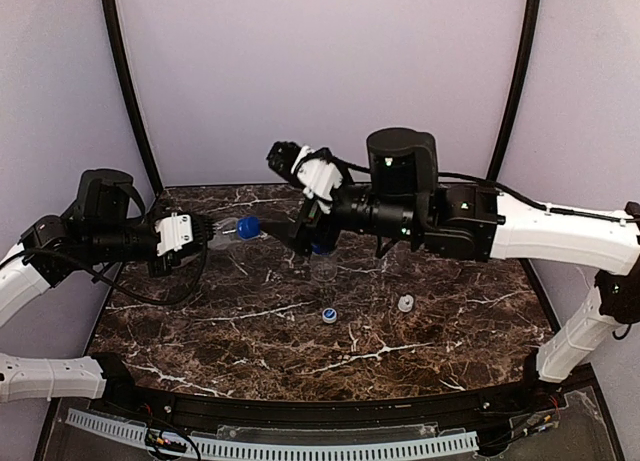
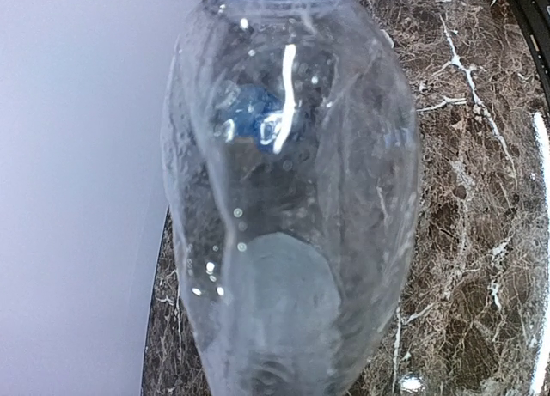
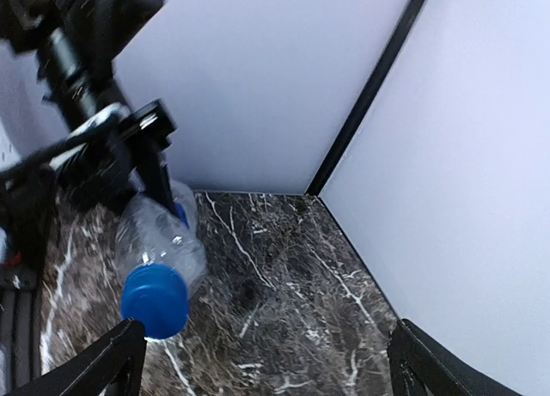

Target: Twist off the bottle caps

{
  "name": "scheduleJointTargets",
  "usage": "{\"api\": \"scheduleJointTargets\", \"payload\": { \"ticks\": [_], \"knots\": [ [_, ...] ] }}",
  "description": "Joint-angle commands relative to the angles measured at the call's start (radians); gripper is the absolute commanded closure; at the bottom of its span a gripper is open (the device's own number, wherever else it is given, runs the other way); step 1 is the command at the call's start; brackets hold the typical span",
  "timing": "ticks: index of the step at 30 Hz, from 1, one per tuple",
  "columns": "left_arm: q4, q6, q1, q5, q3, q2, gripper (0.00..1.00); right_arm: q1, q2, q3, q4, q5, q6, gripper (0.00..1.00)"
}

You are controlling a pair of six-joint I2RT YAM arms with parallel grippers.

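My left gripper point(image 1: 205, 233) is shut on a clear bottle point(image 1: 226, 229) and holds it level above the table, its dark blue cap point(image 1: 248, 227) pointing right. In the left wrist view the bottle point(image 2: 292, 207) fills the frame and hides the fingers. My right gripper point(image 1: 303, 237) is open and empty, just right of the cap. In the right wrist view the cap point(image 3: 155, 301) sits beside the left fingertip point(image 3: 99, 362), with the bottle point(image 3: 159, 237) behind it. Two white caps point(image 1: 328, 316) point(image 1: 405, 303) lie loose on the table.
Another clear bottle with some blue on it point(image 1: 322, 263) stands under my right wrist, partly hidden. The marble table point(image 1: 250, 351) is walled by pale panels at the back and sides. A perforated rail point(image 1: 300, 446) runs along the near edge.
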Motion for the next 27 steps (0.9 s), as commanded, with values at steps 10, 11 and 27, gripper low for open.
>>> {"api": "scheduleJointTargets", "payload": {
  "ticks": [10,11,27],
  "knots": [
    [0.066,0.004,-0.003,-0.059,-0.033,-0.008,0.85,-0.066,0.063,0.126,-0.05,-0.159,0.908,0.12],
    [0.066,0.007,-0.003,-0.06,-0.034,-0.008,0.85,-0.066,0.073,0.128,-0.058,-0.147,0.925,0.14],
    [0.069,0.019,-0.003,-0.064,-0.042,-0.017,0.85,-0.06,0.174,0.21,-0.129,-0.22,0.949,0.68]
  ]
}}
